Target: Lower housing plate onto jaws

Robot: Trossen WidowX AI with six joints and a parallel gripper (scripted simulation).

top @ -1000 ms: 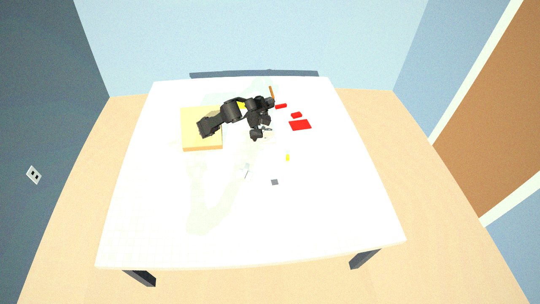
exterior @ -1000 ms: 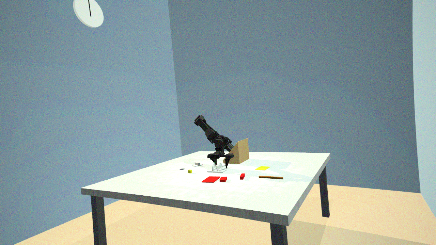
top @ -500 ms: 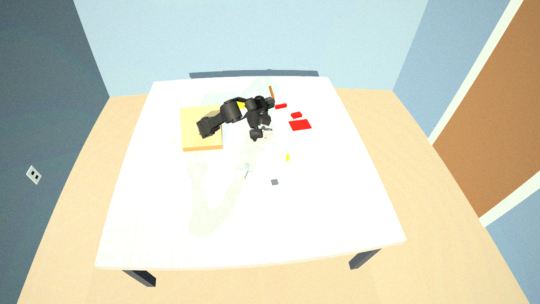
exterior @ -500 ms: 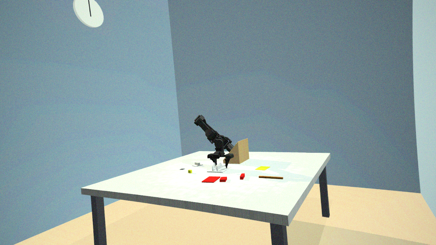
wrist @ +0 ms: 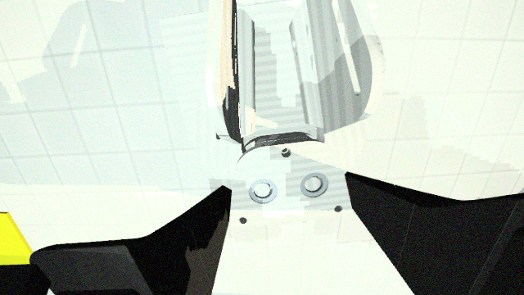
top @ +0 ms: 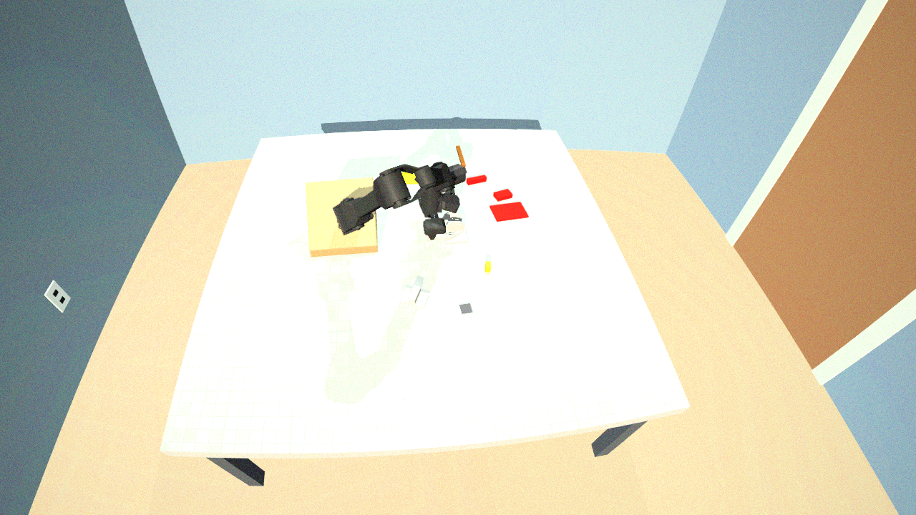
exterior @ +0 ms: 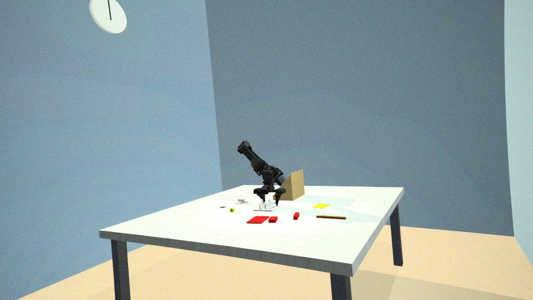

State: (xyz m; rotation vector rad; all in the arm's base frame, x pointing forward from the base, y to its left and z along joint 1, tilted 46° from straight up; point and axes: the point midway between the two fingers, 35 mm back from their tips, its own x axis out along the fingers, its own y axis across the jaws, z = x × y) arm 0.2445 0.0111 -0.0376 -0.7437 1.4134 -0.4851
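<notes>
My gripper (exterior: 270, 203) (wrist: 284, 182) points down and is shut on the housing plate (wrist: 286, 197), with one black finger at each side of it. The pale plate looks roughly flat in the wrist view and shows two ringed holes with bright round ends in them. Two upright pale jaws stand beyond the plate, the left jaw (wrist: 246, 61) and the slotted right jaw (wrist: 336, 102), with a gap between them. Glare and the plate hide the stubs' sides, so I cannot tell how fully the plate is seated.
A tan wedge (top: 326, 198) (exterior: 297, 186) stands beside the arm. A red plate (top: 509, 211) (exterior: 257, 219), two red blocks, an orange bar (top: 460, 155) (exterior: 330, 217), a yellow sheet (exterior: 321, 206) (wrist: 12, 242), a yellow block (top: 488, 266) (exterior: 232, 210) and a dark square (top: 465, 308) lie around.
</notes>
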